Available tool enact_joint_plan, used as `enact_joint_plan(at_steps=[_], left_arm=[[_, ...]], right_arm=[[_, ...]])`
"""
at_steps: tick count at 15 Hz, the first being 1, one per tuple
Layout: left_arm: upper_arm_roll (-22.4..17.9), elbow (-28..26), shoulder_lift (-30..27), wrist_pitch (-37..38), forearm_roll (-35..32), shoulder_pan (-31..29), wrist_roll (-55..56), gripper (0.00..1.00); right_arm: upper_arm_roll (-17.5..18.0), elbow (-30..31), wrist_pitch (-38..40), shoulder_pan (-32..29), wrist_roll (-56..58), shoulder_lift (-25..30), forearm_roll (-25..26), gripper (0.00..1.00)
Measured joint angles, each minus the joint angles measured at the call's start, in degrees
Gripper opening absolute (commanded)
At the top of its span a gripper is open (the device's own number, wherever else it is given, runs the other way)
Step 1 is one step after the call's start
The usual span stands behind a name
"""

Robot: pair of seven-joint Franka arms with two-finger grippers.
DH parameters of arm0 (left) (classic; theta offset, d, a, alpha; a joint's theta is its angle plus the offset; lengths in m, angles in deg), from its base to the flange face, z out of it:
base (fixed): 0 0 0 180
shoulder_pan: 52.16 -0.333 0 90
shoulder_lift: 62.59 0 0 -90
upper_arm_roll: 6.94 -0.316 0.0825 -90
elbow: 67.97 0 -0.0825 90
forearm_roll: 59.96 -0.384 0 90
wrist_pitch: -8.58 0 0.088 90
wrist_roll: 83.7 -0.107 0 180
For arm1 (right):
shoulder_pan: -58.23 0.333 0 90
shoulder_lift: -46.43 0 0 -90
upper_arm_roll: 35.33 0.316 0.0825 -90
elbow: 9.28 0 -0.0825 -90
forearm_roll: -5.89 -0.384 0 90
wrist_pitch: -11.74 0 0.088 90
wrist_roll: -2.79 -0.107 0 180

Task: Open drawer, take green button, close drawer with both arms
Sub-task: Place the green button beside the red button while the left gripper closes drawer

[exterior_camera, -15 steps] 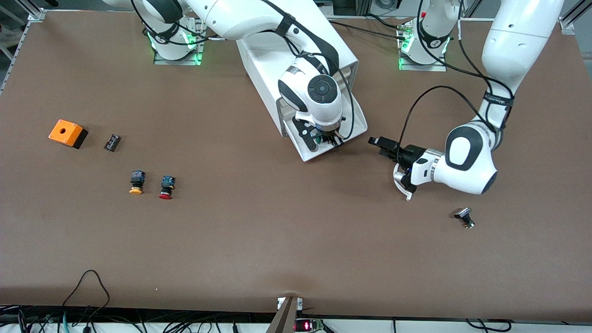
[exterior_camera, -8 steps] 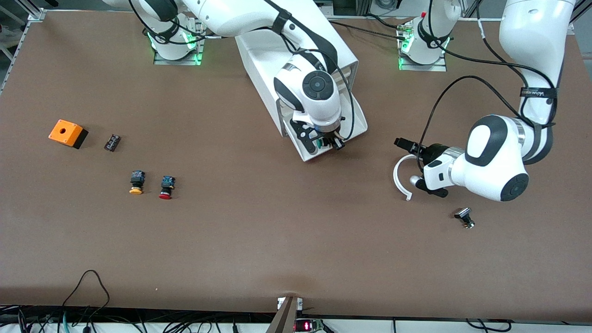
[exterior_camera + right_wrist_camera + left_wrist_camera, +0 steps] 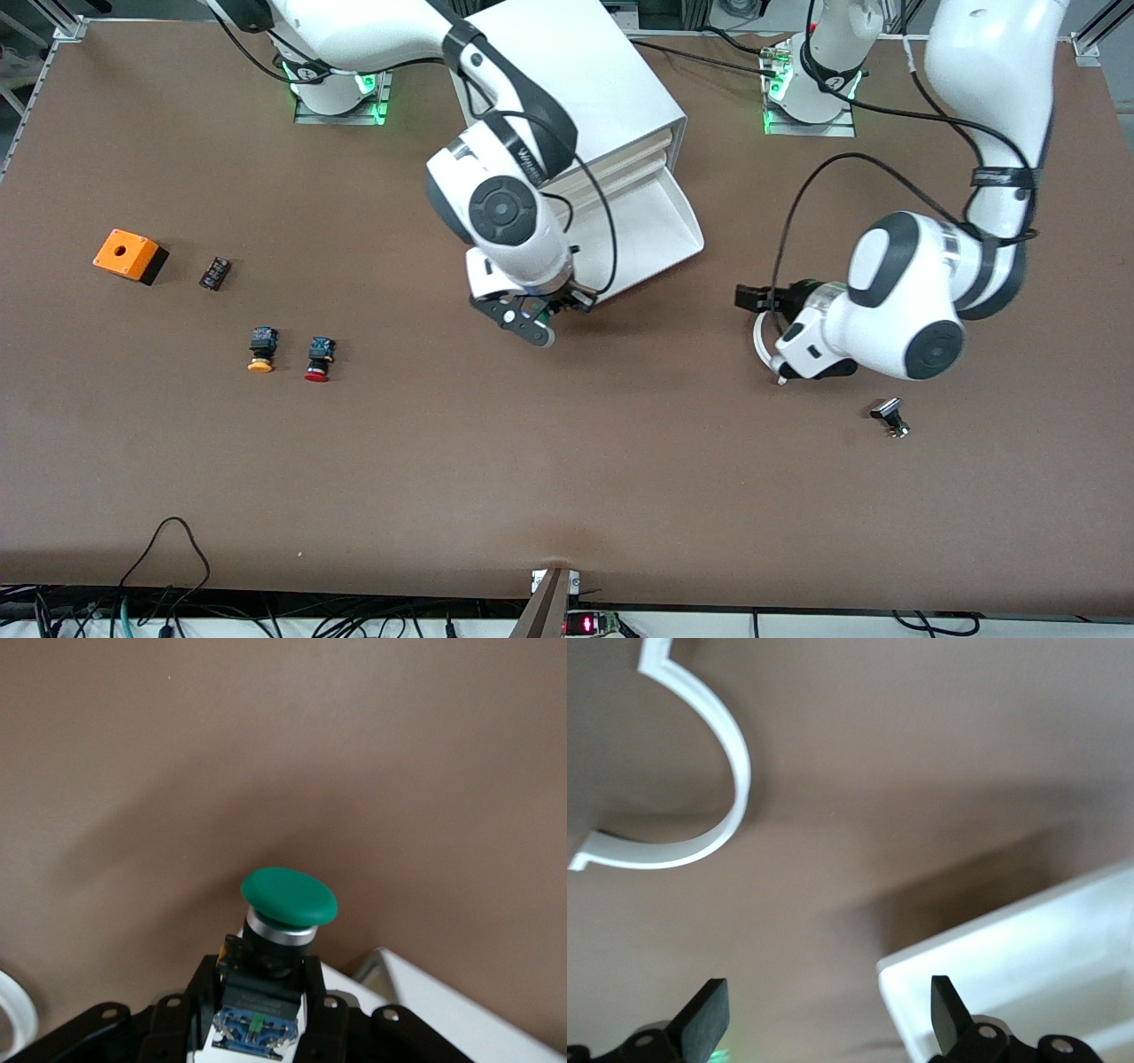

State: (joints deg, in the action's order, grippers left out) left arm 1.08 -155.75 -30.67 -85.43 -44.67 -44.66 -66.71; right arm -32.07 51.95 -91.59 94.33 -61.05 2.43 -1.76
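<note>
The lowermost drawer (image 3: 657,232) of the white cabinet (image 3: 567,84) stands pulled out, and its tray shows bare. My right gripper (image 3: 542,312) hangs over the table just off the drawer's front corner, toward the right arm's end. It is shut on the button's black-and-blue body (image 3: 261,1010), with the green cap (image 3: 290,895) sticking out past the fingers. My left gripper (image 3: 764,321) hovers well above the table beside the drawer toward the left arm's end, open and with nothing in it (image 3: 826,1010). One drawer corner (image 3: 1010,966) shows by one of its fingers.
A white C-shaped ring (image 3: 760,347) lies on the table under the left gripper. A small black and metal part (image 3: 890,416) lies nearer the camera. Toward the right arm's end lie a red button (image 3: 319,358), a yellow button (image 3: 261,348), a black part (image 3: 214,272) and an orange box (image 3: 130,255).
The right gripper has lifted the green button out of the drawer and carried it off the tray toward the right arm's end. The left arm has swung about beside the drawer.
</note>
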Motion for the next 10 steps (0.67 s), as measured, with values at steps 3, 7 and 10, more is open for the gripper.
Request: enact_joint_plan(at_steps=[3,7,10], left_arm=[[0.08,-3.38,1.13,-10.07,-0.06,3.83,5.80,1.00],[0.18,-9.19,1.59,-20.17,-0.06,6.92,8.78,1.00],[0.24,-11.68,1.59,-23.15,-0.06,9.60,13.94,1.00]], right_arm=[[-2.77,0.96,5.80,-3.39,14.42,1.71,0.10,0.00],[-8.73,13.19,0.35,-4.36,33.78,6.26,0.08,0.00],[-11.89,24.15,-6.99,-4.38,46.16,9.48,0.06,0.00]])
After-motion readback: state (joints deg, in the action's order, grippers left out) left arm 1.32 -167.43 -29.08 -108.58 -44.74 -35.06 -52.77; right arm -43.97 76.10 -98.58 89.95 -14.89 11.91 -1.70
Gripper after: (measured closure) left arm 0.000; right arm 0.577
